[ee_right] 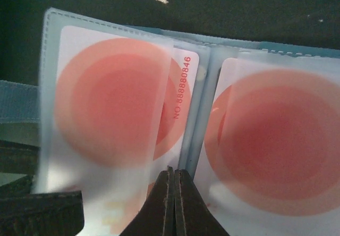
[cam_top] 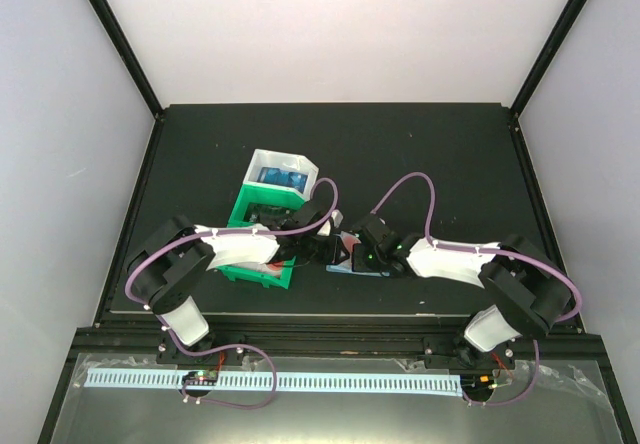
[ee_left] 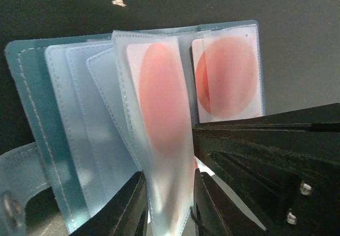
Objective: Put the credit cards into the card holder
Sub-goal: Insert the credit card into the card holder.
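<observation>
The teal card holder lies open on the black table between my two grippers. In the left wrist view its cover fans out several clear sleeves. One sleeve holding a red-and-white credit card stands up between the fingers of my left gripper, which are partly open around it. Another red-and-white card sits in a sleeve behind. My right gripper is shut, its tips down on the holder beside the spine, between sleeved cards on the left and right.
A green bin stands just left of the holder, under my left arm. A white bin with blue items inside stands behind it. A pale crumb lies on the table beyond the holder.
</observation>
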You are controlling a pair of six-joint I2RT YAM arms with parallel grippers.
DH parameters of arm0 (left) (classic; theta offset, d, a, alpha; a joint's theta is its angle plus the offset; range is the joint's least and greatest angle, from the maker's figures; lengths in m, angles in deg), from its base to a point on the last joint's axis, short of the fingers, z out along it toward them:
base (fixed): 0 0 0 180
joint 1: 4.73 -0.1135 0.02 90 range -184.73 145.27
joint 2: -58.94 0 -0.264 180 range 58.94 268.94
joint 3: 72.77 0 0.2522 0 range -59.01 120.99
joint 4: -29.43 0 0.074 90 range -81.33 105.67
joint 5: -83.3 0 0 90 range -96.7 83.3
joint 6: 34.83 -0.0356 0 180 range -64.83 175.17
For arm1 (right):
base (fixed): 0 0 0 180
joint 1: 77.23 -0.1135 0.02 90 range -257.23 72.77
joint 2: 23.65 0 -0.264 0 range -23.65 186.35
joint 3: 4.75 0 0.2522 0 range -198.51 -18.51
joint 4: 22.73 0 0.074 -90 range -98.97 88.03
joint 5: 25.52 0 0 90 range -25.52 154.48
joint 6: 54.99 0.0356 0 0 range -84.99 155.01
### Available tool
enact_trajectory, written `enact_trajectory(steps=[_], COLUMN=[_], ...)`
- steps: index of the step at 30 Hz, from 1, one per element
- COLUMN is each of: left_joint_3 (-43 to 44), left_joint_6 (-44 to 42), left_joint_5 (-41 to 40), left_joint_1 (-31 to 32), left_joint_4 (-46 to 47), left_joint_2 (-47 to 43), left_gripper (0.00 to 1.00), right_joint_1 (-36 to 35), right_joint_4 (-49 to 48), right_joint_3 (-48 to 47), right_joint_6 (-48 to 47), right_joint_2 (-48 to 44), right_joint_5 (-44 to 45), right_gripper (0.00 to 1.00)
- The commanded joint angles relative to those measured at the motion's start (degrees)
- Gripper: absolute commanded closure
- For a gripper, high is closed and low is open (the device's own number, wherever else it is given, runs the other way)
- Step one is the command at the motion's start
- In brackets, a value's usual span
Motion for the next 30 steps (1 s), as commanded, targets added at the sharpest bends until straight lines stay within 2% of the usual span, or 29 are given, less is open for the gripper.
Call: enact_trajectory(steps=[1,11,23,30], left_joint_3=[0.07,1.67,4.65,8.69], left_joint_6=[1.37,0.77,-1.91,-2.50], left_joint_5=[4.48,5.45,13.19,14.62], left_joint_1=[0.04,0.05,0.45,2.34], left_joint_4=[4.06,4.38,7.92,8.63], left_joint_2=[-0.45,1.68,3.75,6.45], left_gripper=[0.74,0.75,0.63,0.55], right_joint_1=[-0.40,-0.29,-0.28,-0.25], right_joint_4=[-1.51,-2.78,1.82,5.95], right_joint_3=[2.04,4.11,8.43,11.03], right_joint_6=[0.52,1.37,4.70,7.04], right_joint_2=[-0.96,-7.46,-21.27,-30.99], right_joint_5=[0.70,3.34,13.57,19.35], right_gripper=[0.98,0.94,0.88,0.86])
